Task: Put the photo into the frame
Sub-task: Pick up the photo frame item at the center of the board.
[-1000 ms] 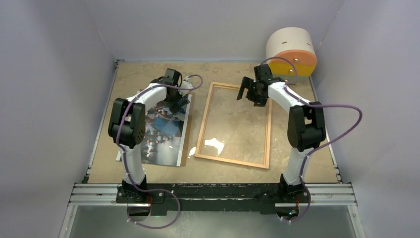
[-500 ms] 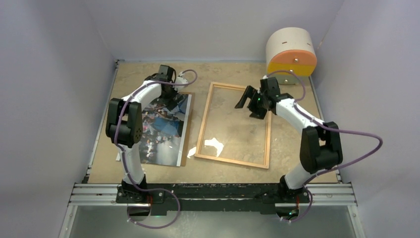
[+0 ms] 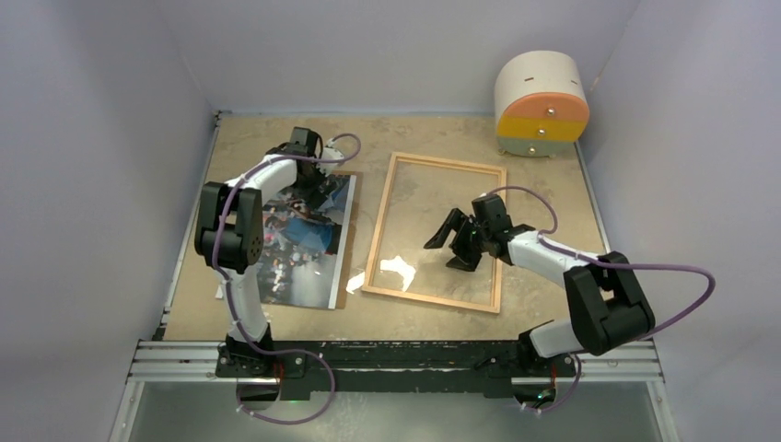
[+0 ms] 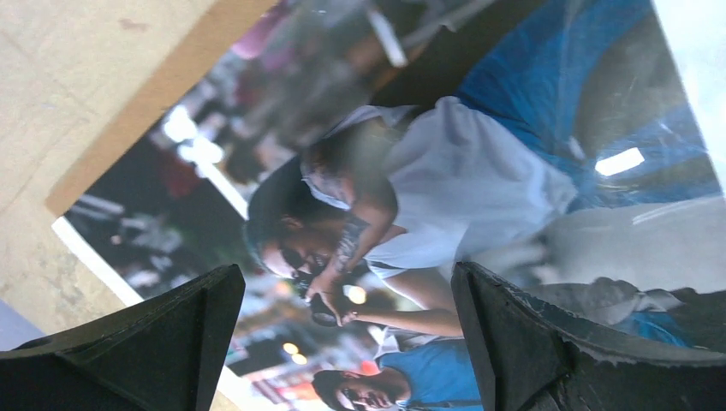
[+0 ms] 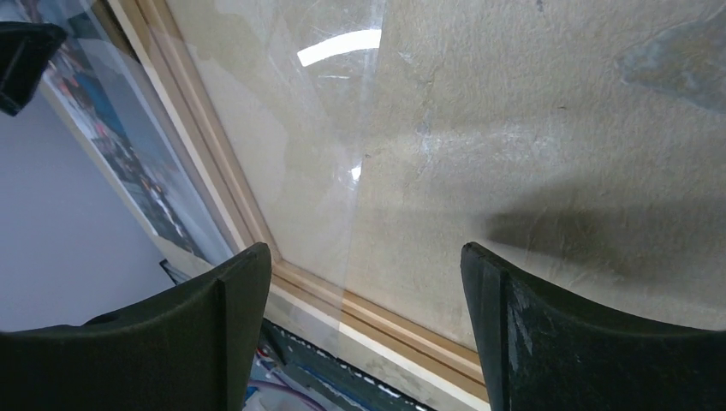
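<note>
Photo (image 3: 302,241): blue and dark tones, white clothing on the figures, white border. Backing panel (image 4: 171,77) beneath it: brown.

Frame (image 3: 377,235): light wooden moulding around a clear pane, which carries white glare patches.

Surface (image 3: 553,193): mottled beige, stone-like, with a greyer blotch in the right wrist view.

Left end effector (image 4: 347,282) and right end effector (image 5: 366,257): black.

Left arm (image 3: 262,175) and right arm (image 3: 543,258): white links, black joints.

Cables (image 3: 645,268): purple.

Round container (image 3: 542,87): cream, with an orange band over a yellow one.

Walls (image 3: 92,138): pale lavender-grey.
</note>
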Robot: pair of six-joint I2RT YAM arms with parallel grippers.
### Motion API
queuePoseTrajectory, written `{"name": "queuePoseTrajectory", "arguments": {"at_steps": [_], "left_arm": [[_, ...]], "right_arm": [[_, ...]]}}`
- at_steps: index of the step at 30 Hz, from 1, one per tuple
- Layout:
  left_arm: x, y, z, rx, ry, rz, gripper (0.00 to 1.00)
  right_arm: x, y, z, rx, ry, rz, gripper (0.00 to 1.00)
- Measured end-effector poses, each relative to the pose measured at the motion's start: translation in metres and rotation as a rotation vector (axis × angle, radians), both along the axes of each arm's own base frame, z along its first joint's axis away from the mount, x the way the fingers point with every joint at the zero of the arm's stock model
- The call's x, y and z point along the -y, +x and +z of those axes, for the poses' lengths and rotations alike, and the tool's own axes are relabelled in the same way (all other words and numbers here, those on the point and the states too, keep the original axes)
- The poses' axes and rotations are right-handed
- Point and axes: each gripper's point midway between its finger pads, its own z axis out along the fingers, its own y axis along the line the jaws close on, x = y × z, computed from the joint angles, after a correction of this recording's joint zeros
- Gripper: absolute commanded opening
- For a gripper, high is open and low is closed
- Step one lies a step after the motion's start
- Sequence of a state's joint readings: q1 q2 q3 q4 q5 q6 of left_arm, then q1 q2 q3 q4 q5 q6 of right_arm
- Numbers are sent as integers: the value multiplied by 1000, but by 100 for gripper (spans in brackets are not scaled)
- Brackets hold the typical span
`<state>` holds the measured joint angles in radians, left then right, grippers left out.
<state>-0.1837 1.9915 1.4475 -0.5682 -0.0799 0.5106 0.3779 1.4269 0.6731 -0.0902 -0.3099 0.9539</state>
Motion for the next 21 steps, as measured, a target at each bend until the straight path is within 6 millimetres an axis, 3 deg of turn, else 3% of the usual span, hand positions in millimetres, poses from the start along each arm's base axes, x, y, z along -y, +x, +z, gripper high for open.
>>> {"name": "queuePoseTrajectory", "arguments": {"at_steps": [8, 17, 21], "left_arm": [[8, -3, -5, -1, 0, -16, 100], [9, -2, -6, 4, 0, -19, 100], [11, -3, -5, 5, 6, -22, 100]], "right_arm": [[-29, 5, -9, 30, 115, 2, 80], [-67, 16, -6, 103, 262, 15, 78], [-72, 16, -5, 129, 315, -12, 69]]}}
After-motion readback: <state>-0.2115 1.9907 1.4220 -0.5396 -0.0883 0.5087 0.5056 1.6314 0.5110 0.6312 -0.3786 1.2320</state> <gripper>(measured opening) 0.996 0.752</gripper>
